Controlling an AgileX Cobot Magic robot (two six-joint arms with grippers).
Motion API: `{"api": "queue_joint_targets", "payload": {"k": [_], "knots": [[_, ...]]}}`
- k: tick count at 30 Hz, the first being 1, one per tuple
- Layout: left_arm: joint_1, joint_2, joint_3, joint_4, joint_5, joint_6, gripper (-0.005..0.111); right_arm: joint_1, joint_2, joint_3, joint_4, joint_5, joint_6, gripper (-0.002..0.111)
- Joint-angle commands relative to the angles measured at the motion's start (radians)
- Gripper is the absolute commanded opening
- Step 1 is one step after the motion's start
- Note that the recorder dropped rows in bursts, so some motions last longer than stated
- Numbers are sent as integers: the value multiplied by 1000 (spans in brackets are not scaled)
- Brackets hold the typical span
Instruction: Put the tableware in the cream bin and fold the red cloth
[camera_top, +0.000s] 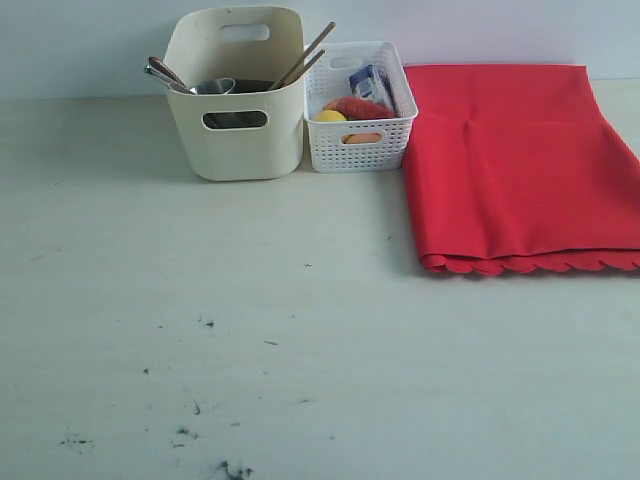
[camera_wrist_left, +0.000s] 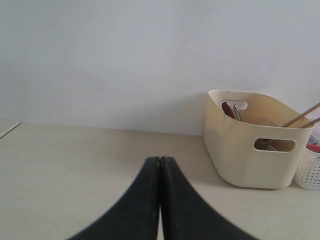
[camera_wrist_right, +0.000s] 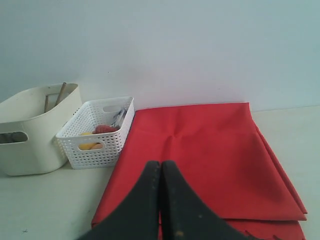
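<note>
Exterior view across a pale, scuffed desk (camera_top: 300, 350): tall cream bin (camera_top: 235, 140) at the back, smooth solid plastic with rounded corners and oval cut-out handles, loaded with tableware. Pair of wooden chopsticks (camera_top: 312, 52) leaning out over the rim toward the white perforated basket (camera_top: 360, 145); slim handles (camera_top: 163, 72), likely spoon and knife, poking up at the opposite side; steel cup (camera_top: 215, 87) glinting inside. Just beside the bin, the basket, holding only food and a small carton (camera_top: 368, 82). Right of that, red cloth (camera_top: 520, 160), matte fabric, lying flat in a neat rectangle with layered edges and a scalloped hem (camera_top: 530, 264) facing front.

Judged from this: sorting step done, no tableware visible loose on the desk; folding step at or near its end. Calls next for either one more fold (a pinch at a near corner, a lift, a carry across without dragging the lower layers) or simply a retreat.

Left wrist view: left gripper (camera_wrist_left: 160, 160) pressed fully shut, holding nothing, above bare desk, well apart from the bin. Right wrist view: right gripper (camera_wrist_right: 160, 164) likewise closed and empty, poised over the near edge of the cloth; not in contact with the fabric.
</note>
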Motion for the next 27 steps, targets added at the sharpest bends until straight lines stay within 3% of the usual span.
{"api": "queue_joint_targets", "payload": {"k": [1, 6, 27], "knots": [[0, -5, 1, -5, 1, 1, 3, 2, -6, 42, -6, -5, 1, 0], [0, -5, 1, -5, 1, 1, 3, 2, -6, 132, -2, -49, 2, 0], [0, -5, 1, -5, 1, 1, 3, 2, -6, 132, -3, -73, 2, 0]]}}
